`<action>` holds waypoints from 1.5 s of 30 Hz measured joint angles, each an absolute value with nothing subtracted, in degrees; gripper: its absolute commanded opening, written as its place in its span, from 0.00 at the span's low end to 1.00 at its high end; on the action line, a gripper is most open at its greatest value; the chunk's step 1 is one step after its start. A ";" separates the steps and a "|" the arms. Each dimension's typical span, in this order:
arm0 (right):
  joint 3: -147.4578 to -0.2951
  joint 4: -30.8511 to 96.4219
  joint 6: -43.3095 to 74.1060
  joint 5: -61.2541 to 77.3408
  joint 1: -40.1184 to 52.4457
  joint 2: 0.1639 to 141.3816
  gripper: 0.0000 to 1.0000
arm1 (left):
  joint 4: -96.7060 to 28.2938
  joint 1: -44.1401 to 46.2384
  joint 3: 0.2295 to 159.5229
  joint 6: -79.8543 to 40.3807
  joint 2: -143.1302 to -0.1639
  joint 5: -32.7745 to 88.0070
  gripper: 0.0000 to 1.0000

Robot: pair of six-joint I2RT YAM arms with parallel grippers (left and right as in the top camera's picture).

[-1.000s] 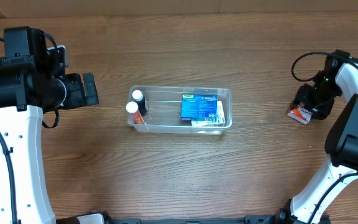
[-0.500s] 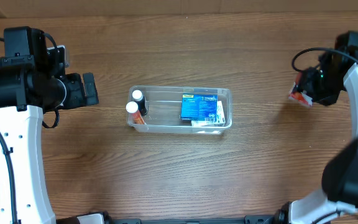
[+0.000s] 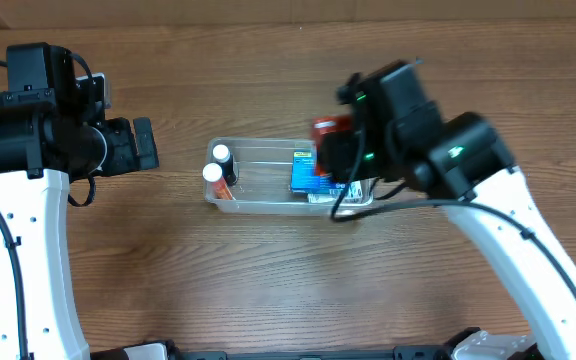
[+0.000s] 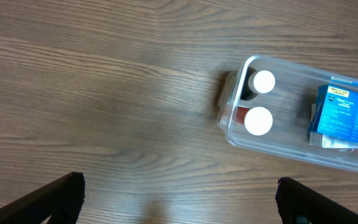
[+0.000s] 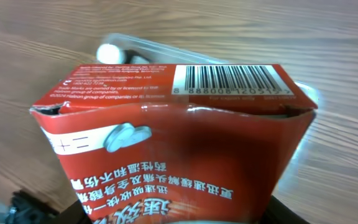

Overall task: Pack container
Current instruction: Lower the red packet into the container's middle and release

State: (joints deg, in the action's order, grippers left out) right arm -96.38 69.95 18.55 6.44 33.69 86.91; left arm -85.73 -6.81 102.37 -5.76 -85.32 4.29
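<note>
The clear plastic container (image 3: pixel 268 152) sits mid-table and holds two white-capped bottles (image 3: pixel 216 164) at its left end and a blue box (image 3: pixel 304 172) toward its right. It also shows in the left wrist view (image 4: pixel 291 146). My right gripper (image 3: pixel 336 150) is shut on a red box (image 3: pixel 330 127) with white Chinese print and a barcode, holding it above the container's right part. The red box (image 5: pixel 179 137) fills the right wrist view. My left gripper (image 4: pixel 179 199) is open and empty, over bare table to the left of the container.
The wooden table (image 3: pixel 268 270) surrounds the container. The left arm (image 3: pixel 58 130) hangs at the left edge and the right arm (image 3: pixel 488 220) reaches in from the lower right. A white packet (image 3: pixel 353 192) lies under the blue box.
My right gripper lifted the red box from the table's right side and carried it left to above the container. The left arm has not moved.
</note>
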 measured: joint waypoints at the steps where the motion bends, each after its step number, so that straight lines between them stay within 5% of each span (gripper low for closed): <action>1: -96.51 69.08 20.16 6.31 35.31 87.61 0.56 | -85.73 -6.81 102.37 -5.76 -85.32 4.29 1.00; 11: -96.82 62.06 25.10 6.17 39.51 105.34 0.56 | -85.76 -6.81 102.37 -5.76 -85.32 4.29 1.00; 28: -96.82 55.90 32.67 7.68 39.57 114.06 0.57 | -85.73 -6.81 102.37 -5.76 -85.32 4.29 1.00; 33: -96.82 56.18 34.11 7.66 39.57 114.08 0.63 | -85.76 -6.81 102.37 -5.76 -85.32 4.27 1.00; 37: -96.82 56.16 34.44 7.68 40.12 114.08 0.83 | -85.76 -6.81 102.37 -5.74 -85.32 4.29 1.00; 45: -96.82 56.53 34.50 8.14 41.52 114.08 0.79 | -85.76 -6.81 102.37 -5.76 -85.32 4.29 1.00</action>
